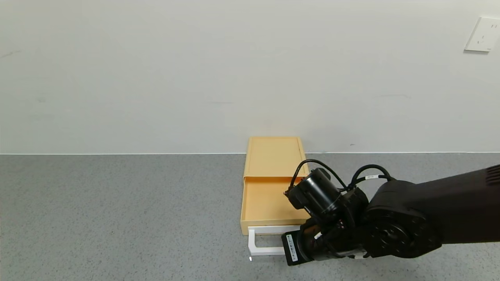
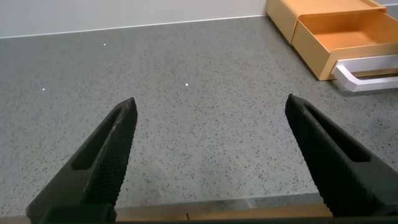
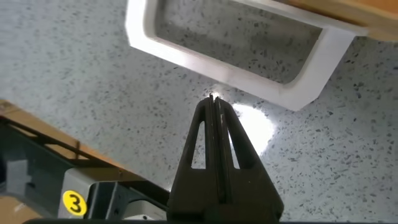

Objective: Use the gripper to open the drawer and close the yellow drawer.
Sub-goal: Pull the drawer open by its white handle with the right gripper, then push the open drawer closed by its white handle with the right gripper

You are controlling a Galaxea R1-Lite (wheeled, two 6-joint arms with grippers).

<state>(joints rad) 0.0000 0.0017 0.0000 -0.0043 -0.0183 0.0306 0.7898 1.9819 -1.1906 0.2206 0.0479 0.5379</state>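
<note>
The yellow drawer [image 1: 269, 187] sits on the grey table [image 1: 117, 218] with its tray pulled out. The right gripper [image 3: 212, 102], jaws pressed together and empty, hovers just beside the white loop handle [image 3: 236, 59]. The left gripper [image 2: 208, 155] is spread wide, holding nothing, well apart from the drawer.

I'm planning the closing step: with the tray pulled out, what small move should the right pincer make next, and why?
Probably nudge the right pincer forward against the white handle to push the tray in. It is shut, just short of the handle's bar, and the drawer stands open.
</note>
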